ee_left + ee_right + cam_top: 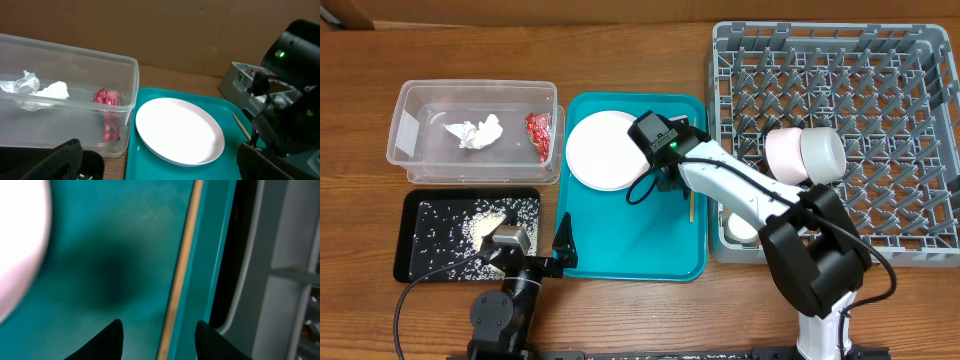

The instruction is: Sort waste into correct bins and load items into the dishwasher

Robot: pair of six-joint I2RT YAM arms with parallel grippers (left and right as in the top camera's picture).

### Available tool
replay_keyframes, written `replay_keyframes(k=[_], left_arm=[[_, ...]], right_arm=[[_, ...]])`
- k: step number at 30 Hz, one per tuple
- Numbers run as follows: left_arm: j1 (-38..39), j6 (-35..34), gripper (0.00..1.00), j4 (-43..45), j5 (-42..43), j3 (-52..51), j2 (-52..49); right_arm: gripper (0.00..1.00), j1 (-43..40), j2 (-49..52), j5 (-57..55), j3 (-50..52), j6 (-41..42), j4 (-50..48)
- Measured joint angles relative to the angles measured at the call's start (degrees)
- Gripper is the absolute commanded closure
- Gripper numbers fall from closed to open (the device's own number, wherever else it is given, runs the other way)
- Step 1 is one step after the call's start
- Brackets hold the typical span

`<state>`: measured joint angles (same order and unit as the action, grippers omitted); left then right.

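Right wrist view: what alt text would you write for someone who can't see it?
The open claw hangs over a thin wooden chopstick lying along the edge of the teal tray. A blurred white plate is at left, the grey rack at right.

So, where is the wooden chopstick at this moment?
In the overhead view the chopstick lies on the teal tray along its right edge, between the white plate and the grey dish rack.
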<state>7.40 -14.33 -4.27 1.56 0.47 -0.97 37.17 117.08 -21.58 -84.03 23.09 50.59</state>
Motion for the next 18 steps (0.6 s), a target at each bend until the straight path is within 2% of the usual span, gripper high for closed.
replay_keyframes(k=[3, 6, 8, 10, 15, 17, 18], left_arm=[[0.0, 0.0, 0.0, 0.0, 0.0, 0.0, 0.0], [0.0, 0.0, 0.0, 0.0, 0.0, 0.0, 0.0], [0.0, 0.0, 0.0, 0.0, 0.0, 0.0, 0.0], [0.0, 0.0, 0.0, 0.0, 0.0, 0.0, 0.0], [0.0, 0.0, 0.0, 0.0, 0.0, 0.0, 0.0], [0.0, 0.0, 0.0, 0.0, 0.0, 0.0, 0.0], [0.0, 0.0, 0.0, 0.0, 0.0, 0.0, 0.0]], right_arm=[[0.54, -0.8, 1.0, 1.4, 0.0, -0.4, -0.1], [0.62, -1.7, 2.6, 4.5, 0.0, -1.7, -0.2], [0.64, -2.4, 3.0, 6.6, -0.1, -3.4, -0.2], [0.77, -2.8, 2.9, 8.7, -0.2, -5.3, 0.6], [0.86, -2.8, 2.9, 12.6, -0.5, -7.7, 5.0], [0.96, -2.3, 2.9, 13.0, -0.5, -8.5, 5.9], [0.96, -2.0, 2.9, 13.2, -0.5, -8.6, 6.0]])
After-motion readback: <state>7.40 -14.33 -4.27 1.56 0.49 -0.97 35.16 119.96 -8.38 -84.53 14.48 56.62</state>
